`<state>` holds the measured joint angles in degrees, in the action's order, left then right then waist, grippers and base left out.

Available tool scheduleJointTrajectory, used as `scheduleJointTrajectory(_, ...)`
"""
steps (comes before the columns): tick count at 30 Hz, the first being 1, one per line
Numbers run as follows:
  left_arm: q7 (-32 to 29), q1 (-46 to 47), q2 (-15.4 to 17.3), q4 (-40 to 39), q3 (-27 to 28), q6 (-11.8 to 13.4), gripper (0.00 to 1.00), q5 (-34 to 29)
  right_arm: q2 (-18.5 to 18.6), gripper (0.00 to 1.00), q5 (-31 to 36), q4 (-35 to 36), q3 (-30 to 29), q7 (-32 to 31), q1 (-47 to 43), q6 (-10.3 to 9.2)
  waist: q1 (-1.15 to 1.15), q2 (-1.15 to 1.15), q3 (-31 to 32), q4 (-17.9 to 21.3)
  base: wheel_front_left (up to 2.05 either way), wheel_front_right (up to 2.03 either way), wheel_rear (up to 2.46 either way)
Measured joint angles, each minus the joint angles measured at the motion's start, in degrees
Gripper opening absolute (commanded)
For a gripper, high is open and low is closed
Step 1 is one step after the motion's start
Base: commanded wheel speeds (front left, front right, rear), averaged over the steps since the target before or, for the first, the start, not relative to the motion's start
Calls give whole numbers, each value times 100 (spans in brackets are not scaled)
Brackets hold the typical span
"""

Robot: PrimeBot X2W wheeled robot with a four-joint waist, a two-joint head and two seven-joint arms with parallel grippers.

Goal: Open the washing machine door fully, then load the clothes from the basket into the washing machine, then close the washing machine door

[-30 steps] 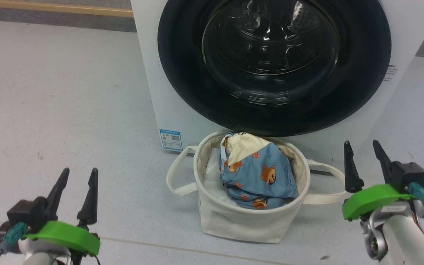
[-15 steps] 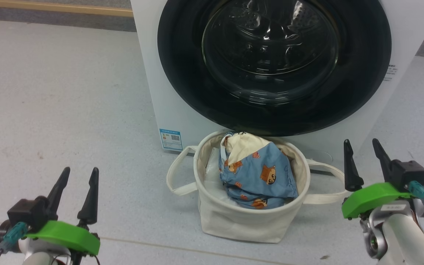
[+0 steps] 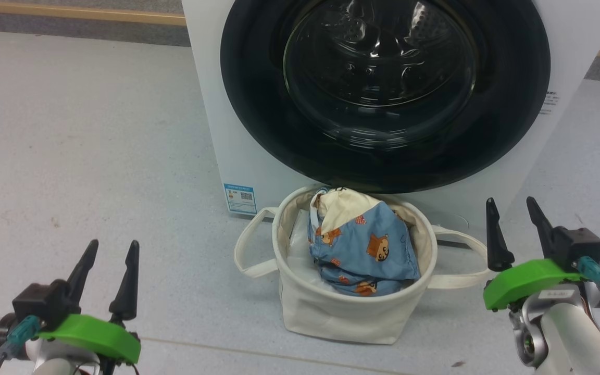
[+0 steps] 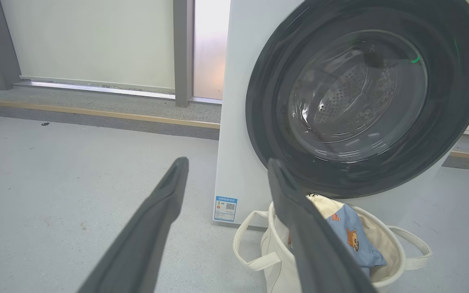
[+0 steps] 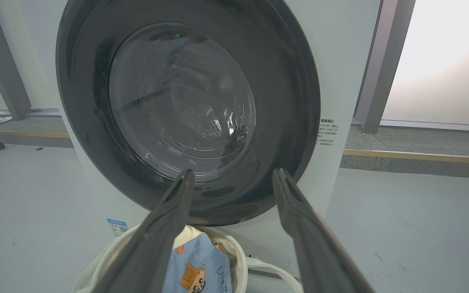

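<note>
Door-opening looked the step in hand: the washing machine door stood shut at upper centre, the clothes in the basket at lower centre, while the left gripper and right gripper, jaws apart and empty in the bottom corners, likely had its rim to reach.

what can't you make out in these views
- Round glossy black-rimmed washing machine door: top cut off by the head view's upper edge; no handle discernible.
- Light blue cartoon-print clothes: lower part hidden behind the wall of the cream canvas basket, head view; garment count unclear.
- Small blue sticker on the white washing machine: print too small to read, head view.
</note>
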<state>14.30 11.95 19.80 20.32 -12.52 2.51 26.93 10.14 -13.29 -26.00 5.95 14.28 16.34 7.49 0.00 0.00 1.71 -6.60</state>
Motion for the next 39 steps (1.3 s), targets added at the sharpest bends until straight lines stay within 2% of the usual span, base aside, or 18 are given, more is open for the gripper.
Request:
scheduleJointTrajectory(10, 0, 1, -9, 13, 18, -10, 100, -67, -16, 100, -51, -2, 4, 0, -3, 0, 0, 0, 7, -8, 81, 38, -120)
scheduleJointTrajectory(28, 0, 20, -16, 59, -103, -110, 100, -214, -25, 100, -144, -37, 25, 0, -1, 0, 1, 0, -74, 38, 110, 131, -242)
scheduleJointTrajectory(39, 0, 32, -78, 57, -155, -255, 100, -178, -22, 100, -152, -41, 7, 0, -4, 0, -1, 0, -79, 67, 90, 123, -214)
